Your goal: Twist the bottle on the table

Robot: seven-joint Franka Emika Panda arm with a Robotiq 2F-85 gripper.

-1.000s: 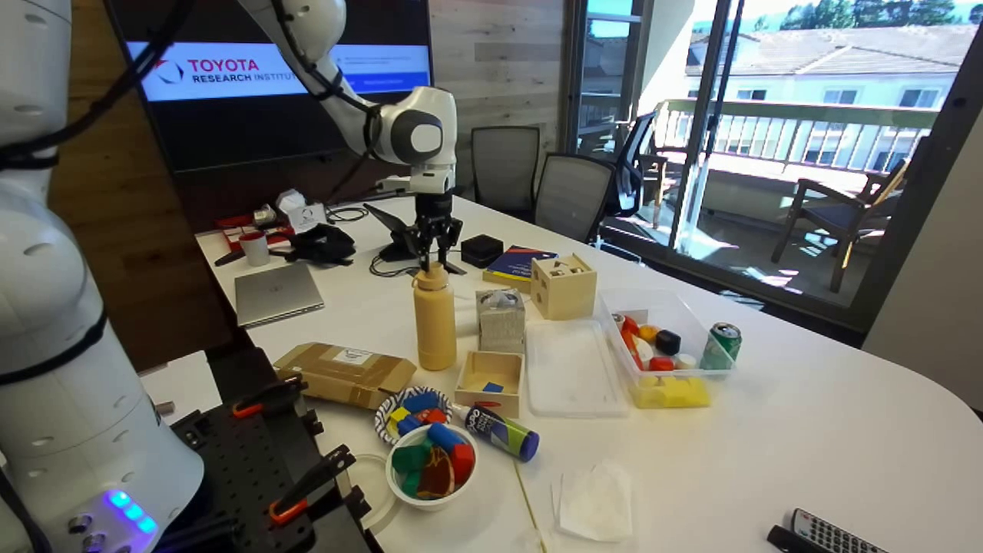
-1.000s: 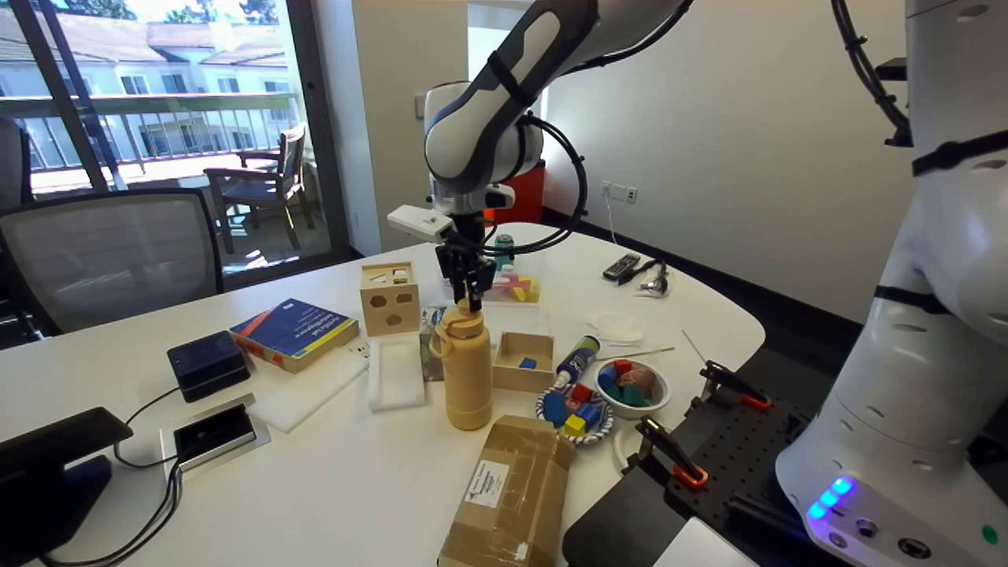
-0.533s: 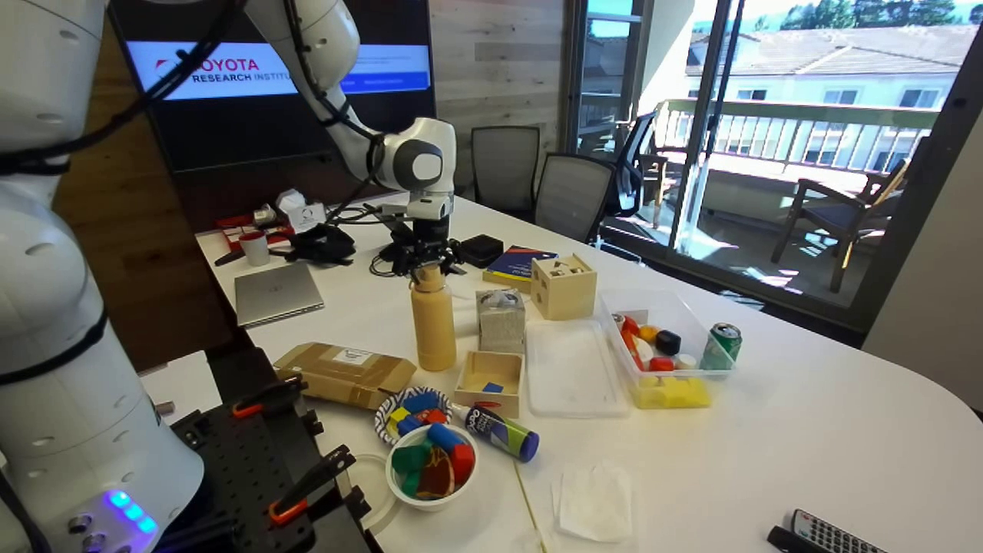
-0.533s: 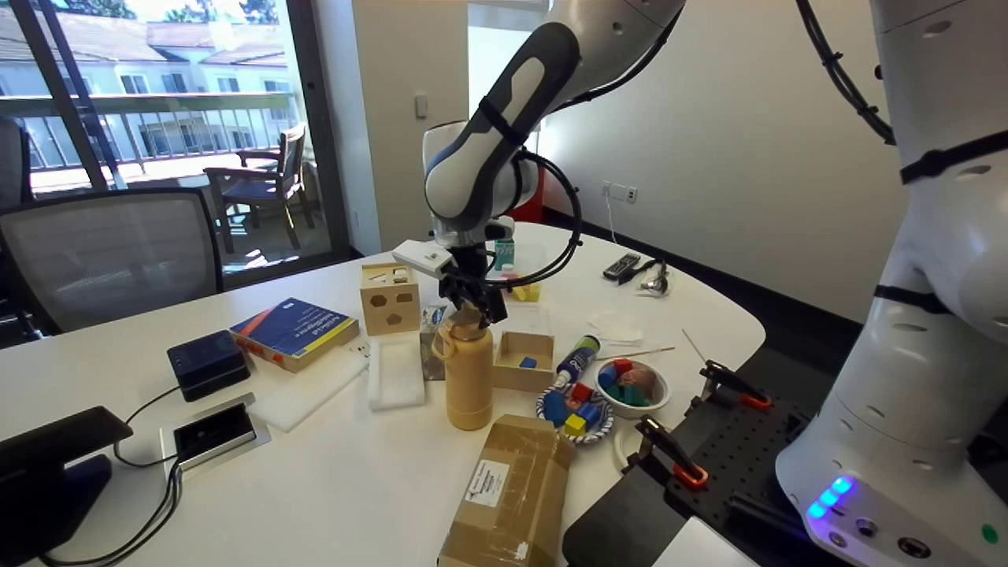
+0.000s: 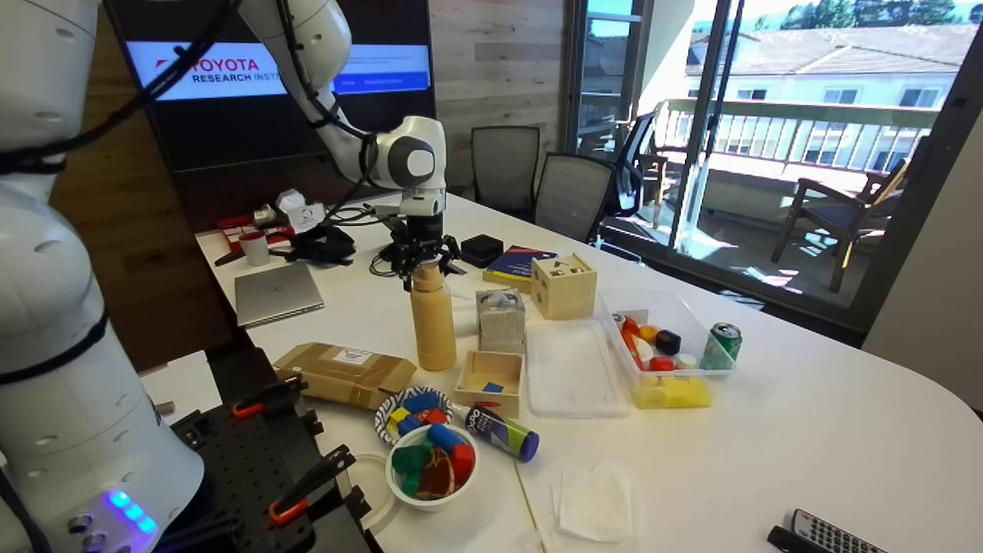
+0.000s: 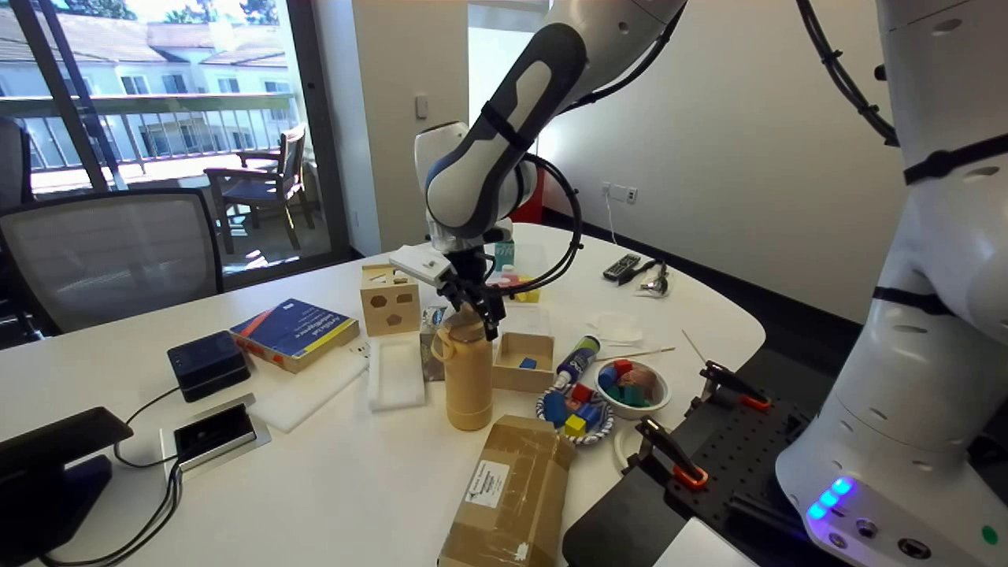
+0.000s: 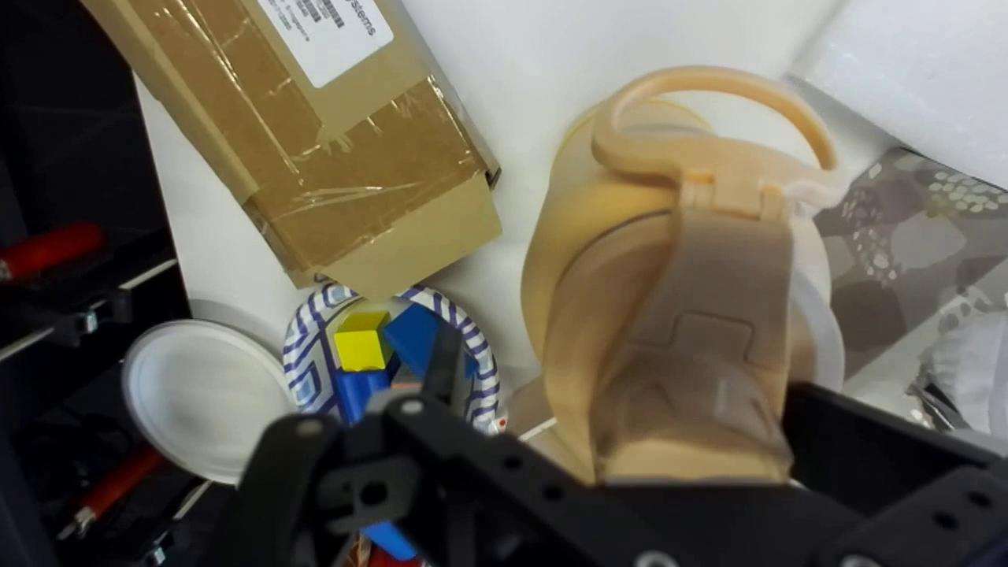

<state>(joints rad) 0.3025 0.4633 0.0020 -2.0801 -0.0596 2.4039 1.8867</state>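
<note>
We see the bottle (image 5: 435,330) standing upright on the table (image 5: 776,430); in both exterior views it is near the middle of the frame. The gripper (image 5: 428,269) points down at its cap (image 7: 709,299). The fingers (image 7: 858,445) are spread apart with the cap between them, and we cannot tell whether either one touches it. In the wrist view we look onto the bottle from above, right of centre, its loop (image 7: 709,76) toward the top. There we also find a carton (image 7: 370,165) at the upper left, a patterned bowl (image 7: 305,378) with blocks (image 7: 361,350) just below it, and a lid (image 7: 206,402) at the lower left.

In an exterior view we have a laptop (image 5: 278,293) and a cup (image 5: 254,250) at the left of the frame. Right of the bottle stand a grey box (image 5: 501,326) and a wooden cube (image 5: 567,290), with a book (image 5: 516,265) beyond. A crate (image 5: 470,398) sits lower, near the bottle, and a tube (image 5: 499,432) lies below it, beside a white bowl (image 5: 431,504). Farther right we see a clear bin (image 5: 668,311) with a can (image 5: 722,349) at its right edge; we cannot tell whether the can is inside. A remote (image 5: 833,534) lies at the lower right.
</note>
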